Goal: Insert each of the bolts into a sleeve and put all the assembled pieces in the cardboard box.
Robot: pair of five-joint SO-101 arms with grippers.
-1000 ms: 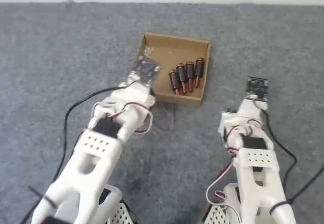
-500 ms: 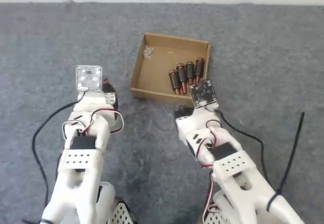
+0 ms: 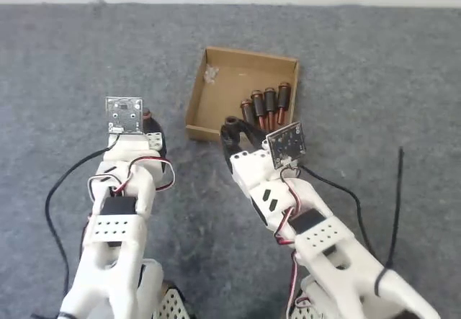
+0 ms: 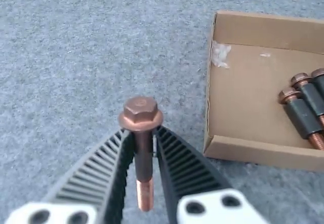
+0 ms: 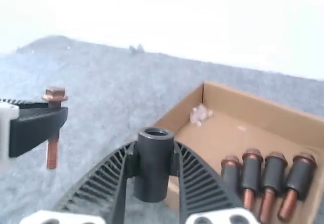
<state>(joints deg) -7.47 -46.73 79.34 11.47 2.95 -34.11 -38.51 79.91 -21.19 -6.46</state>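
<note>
Left of the cardboard box (image 3: 216,103): your left pincer (image 4: 143,133) is clamped on the bolt (image 4: 142,114), held over bare tabletop (image 3: 79,52), beside the box and not touching it.
Right pincer (image 5: 153,150): closed around the sleeve (image 5: 153,166), just in front of the box's near wall.
Bolt handling: rigid, looks like metal, probably dense for its size. Grip is on the shank just under the head, leaving the threaded tip free; keep it there.
Sleeve handling: stiff, smooth and round, so I'd expect it to twist or slip between the ribbed fingers. Hold mid-wall and keep the bore clear.
Bolt look: copper-coloured, hex flange head up, shank vertical, threads hanging below the fingers.
Sleeve look: black, short, thick-walled cylinder, upright, open bore on top.
In the box: four assembled pieces (image 3: 263,106) side by side toward one wall, and a small pale scrap (image 3: 210,74) in a far corner.
Alignment: both parts stand upright, so you likely won't need to tilt either to bring tip to bore.
</note>
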